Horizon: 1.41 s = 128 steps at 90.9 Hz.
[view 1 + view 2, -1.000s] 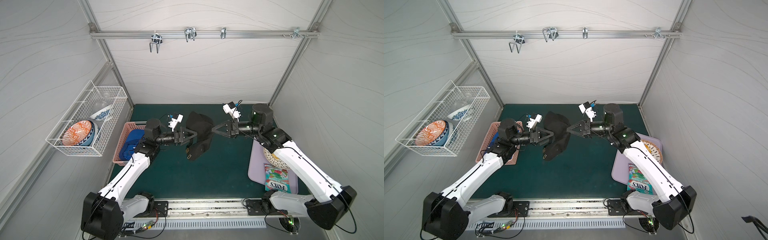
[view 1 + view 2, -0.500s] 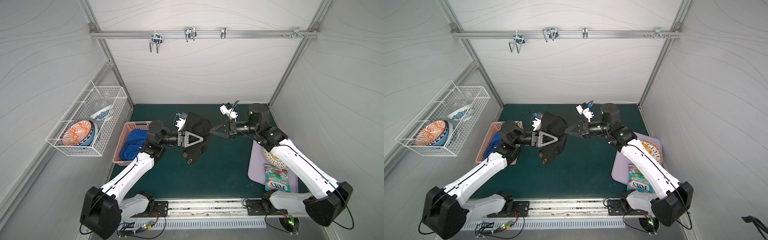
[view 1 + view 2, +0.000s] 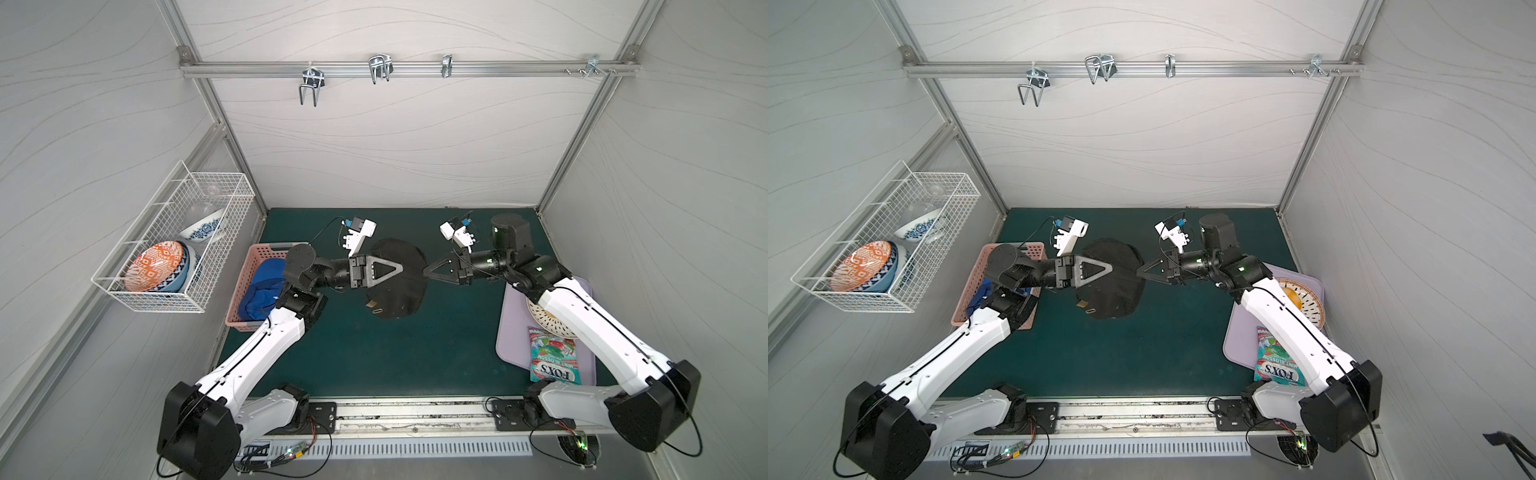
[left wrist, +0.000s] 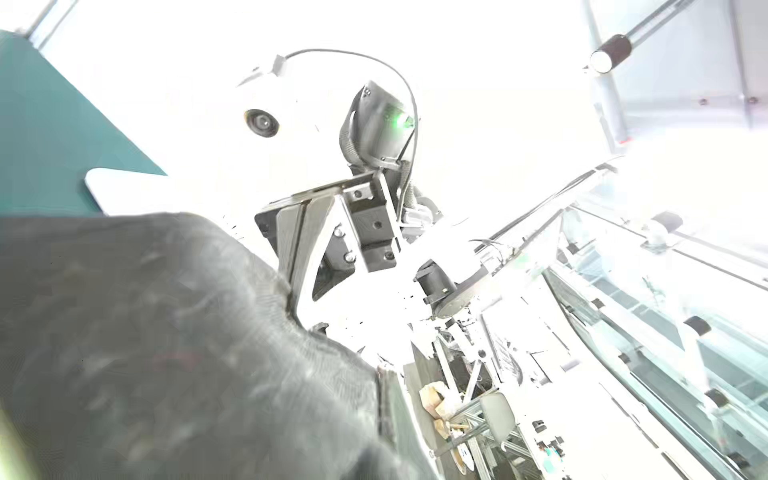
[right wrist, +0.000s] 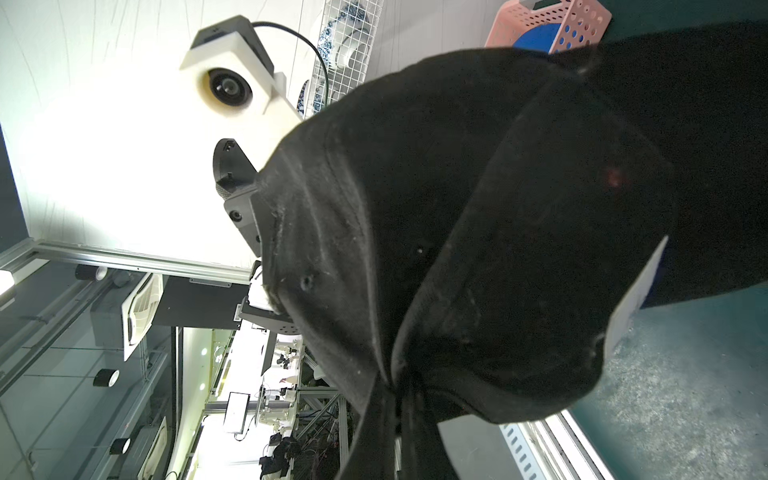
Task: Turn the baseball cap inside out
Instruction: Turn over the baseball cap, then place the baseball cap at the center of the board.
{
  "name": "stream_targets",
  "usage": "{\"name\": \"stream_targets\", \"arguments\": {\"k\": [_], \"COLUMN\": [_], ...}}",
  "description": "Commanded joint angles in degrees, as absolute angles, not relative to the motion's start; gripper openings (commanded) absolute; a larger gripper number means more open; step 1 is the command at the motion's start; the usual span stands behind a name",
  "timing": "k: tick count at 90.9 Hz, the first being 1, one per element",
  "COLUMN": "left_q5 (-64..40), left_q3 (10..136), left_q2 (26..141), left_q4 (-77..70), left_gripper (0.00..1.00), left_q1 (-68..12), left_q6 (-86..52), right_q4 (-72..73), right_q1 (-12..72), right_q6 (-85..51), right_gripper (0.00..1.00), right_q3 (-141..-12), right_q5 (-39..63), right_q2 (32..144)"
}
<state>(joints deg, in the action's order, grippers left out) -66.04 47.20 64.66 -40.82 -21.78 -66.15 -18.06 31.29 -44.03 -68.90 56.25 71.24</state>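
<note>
While both pairs of jaws are pinched tight on the baseball cap, left gripper at crown fabric, right gripper at edge, cap hangs off the mat, near pink basket.

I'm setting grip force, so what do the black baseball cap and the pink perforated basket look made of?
The black baseball cap looks like soft woven fabric, probably cotton twill, with a matte finish: stitched seams, lint specks and limp creases show. The pink perforated basket looks like rigid moulded plastic, smooth and slightly glossy, with even rows of round holes.
</note>
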Motion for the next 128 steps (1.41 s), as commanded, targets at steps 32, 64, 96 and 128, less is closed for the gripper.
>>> {"name": "stream_targets", "arguments": {"k": [32,64,96,128], "left_q5": [-67.7,-74.5,-76.7,-77.8], "left_q3": [51.6,55.3,58.2,58.8], "left_q2": [64.4,65.0,66.3,66.8], "left_q4": [-42.3,-32.9,-24.9,-25.0], "left_gripper": [0.0,0.0,0.0,0.0], "left_q1": [-21.4,-22.9,-23.6,-23.6], "left_q6": [-65.4,-63.8,-58.5,-59.0], "right_q4": [-12.8,-2.1,-1.3,-2.4], "right_q1": [29.5,47.0,47.4,47.4], "right_q6": [-25.5,2.8,3.9,1.1], "right_gripper": [0.92,0.85,0.62,0.24], "right_q3": [-58.0,-51.0,-50.8,-50.1], "right_q5": [45.5,27.9,27.2,28.5], "right_q2": [56.4,53.4,52.3,51.8]}}
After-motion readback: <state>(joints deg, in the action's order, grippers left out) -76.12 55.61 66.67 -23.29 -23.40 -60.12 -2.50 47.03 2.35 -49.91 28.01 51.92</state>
